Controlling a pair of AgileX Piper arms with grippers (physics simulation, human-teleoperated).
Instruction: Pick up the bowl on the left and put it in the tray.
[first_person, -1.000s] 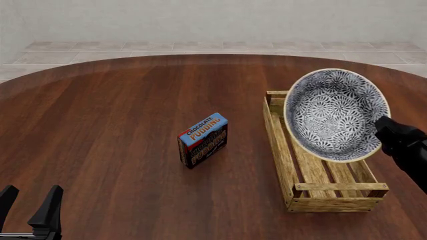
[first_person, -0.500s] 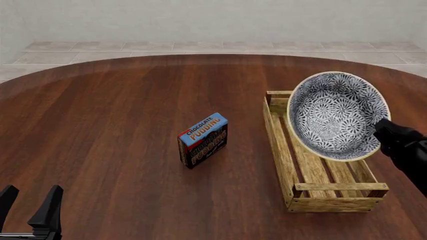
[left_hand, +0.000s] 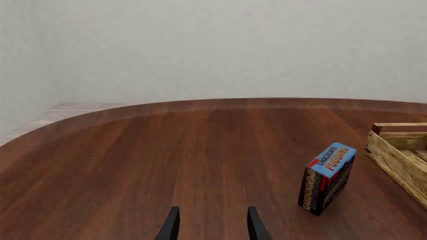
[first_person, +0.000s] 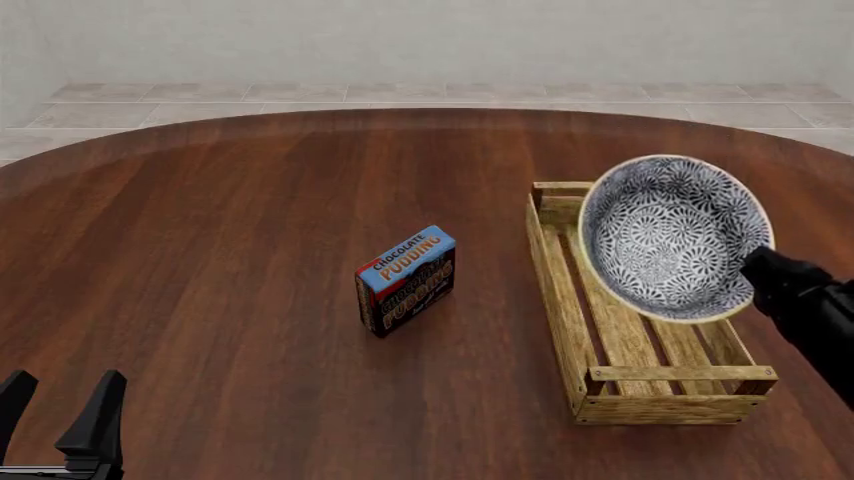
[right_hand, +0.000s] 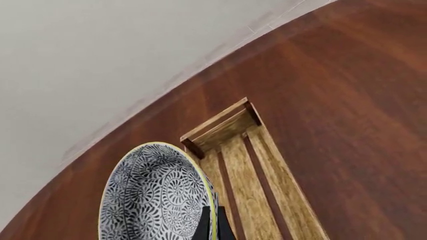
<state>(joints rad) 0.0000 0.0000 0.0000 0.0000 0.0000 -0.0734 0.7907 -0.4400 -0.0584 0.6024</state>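
- Open dark wooden table (first_person: 227, 230) across frame left and centre.
- Lone obstacle mid-frame: upright blue-and-dark pudding box (first_person: 406, 280).
- Right: light slatted wooden crate (first_person: 567, 300), blue-and-white patterned bowl (first_person: 670, 238) tilted above its far end.

A round desk (first_person: 240, 220) of dark reddish-brown wood, its grain running toward the far edge, fills most of the front view. Beyond its curved rim, a strip of pale beige tiled floor (first_person: 400, 95) crosses the upper frame, meeting a plain off-white wall (first_person: 427, 35). The light is soft and even.

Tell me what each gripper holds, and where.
The right gripper pinches the bowl by its rim, tilted above the tray. The left gripper holds nothing.
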